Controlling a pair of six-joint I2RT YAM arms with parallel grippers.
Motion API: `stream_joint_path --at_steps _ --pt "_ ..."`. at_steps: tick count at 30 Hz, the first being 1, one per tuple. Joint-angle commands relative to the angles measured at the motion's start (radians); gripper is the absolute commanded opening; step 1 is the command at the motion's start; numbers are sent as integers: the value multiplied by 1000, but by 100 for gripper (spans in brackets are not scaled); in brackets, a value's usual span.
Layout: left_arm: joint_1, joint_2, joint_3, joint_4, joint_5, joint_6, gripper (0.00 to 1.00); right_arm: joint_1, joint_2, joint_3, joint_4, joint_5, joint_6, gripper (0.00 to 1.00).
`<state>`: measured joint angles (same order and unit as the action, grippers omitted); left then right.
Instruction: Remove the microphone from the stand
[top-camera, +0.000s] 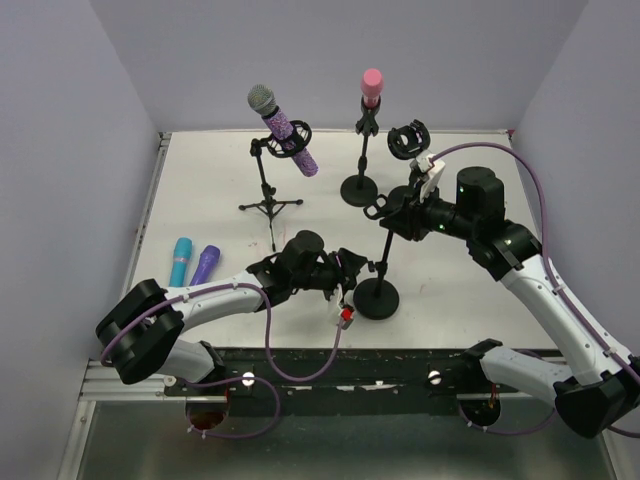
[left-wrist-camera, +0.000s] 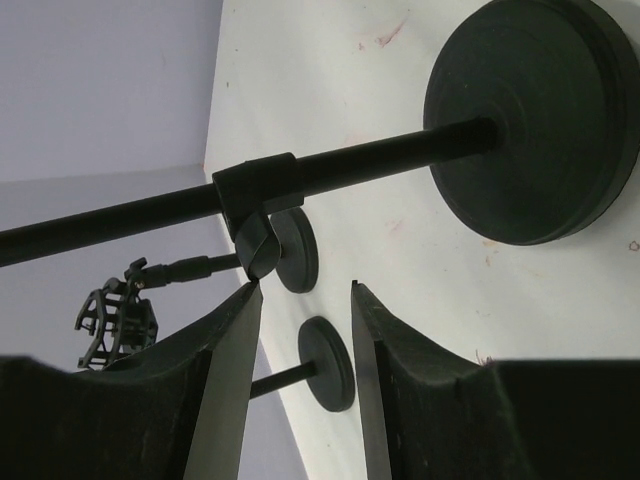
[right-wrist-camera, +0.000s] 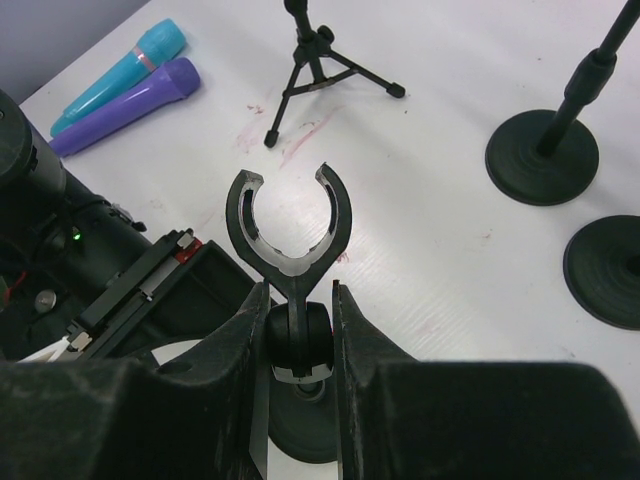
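Observation:
The front stand (top-camera: 381, 262) has a round base and an empty clip (right-wrist-camera: 287, 225) on top. My right gripper (top-camera: 393, 213) is shut on the clip's joint (right-wrist-camera: 298, 335) in the right wrist view (right-wrist-camera: 298, 287). My left gripper (top-camera: 352, 268) is open and empty in the left wrist view (left-wrist-camera: 303, 290), its tips just short of the stand's pole (left-wrist-camera: 380, 155) near a clamp (left-wrist-camera: 255, 190). A purple glitter microphone (top-camera: 285, 128) sits in a tripod stand (top-camera: 269, 195) at the back left. A pink microphone (top-camera: 371, 88) stands on a round-base stand.
A teal microphone (top-camera: 180, 260) and a purple microphone (top-camera: 205, 264) lie side by side at the left. An empty shock-mount stand (top-camera: 408, 140) is at the back right. Round bases (right-wrist-camera: 543, 155) sit beyond the front stand. Walls close in the back and sides.

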<state>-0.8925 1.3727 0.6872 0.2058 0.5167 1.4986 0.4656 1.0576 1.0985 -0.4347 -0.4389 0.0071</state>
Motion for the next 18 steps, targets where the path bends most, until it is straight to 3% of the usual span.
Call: stream_joint_path --at_steps 1,13,18 --pt "-10 14 -5 32 59 72 49 1 10 3 51 -21 34 1" --pt "-16 22 -11 153 -90 -118 47 1 15 1 57 -18 34 1" --pt "-19 15 -31 164 -20 -69 47 1 21 -5 71 -11 48 1"
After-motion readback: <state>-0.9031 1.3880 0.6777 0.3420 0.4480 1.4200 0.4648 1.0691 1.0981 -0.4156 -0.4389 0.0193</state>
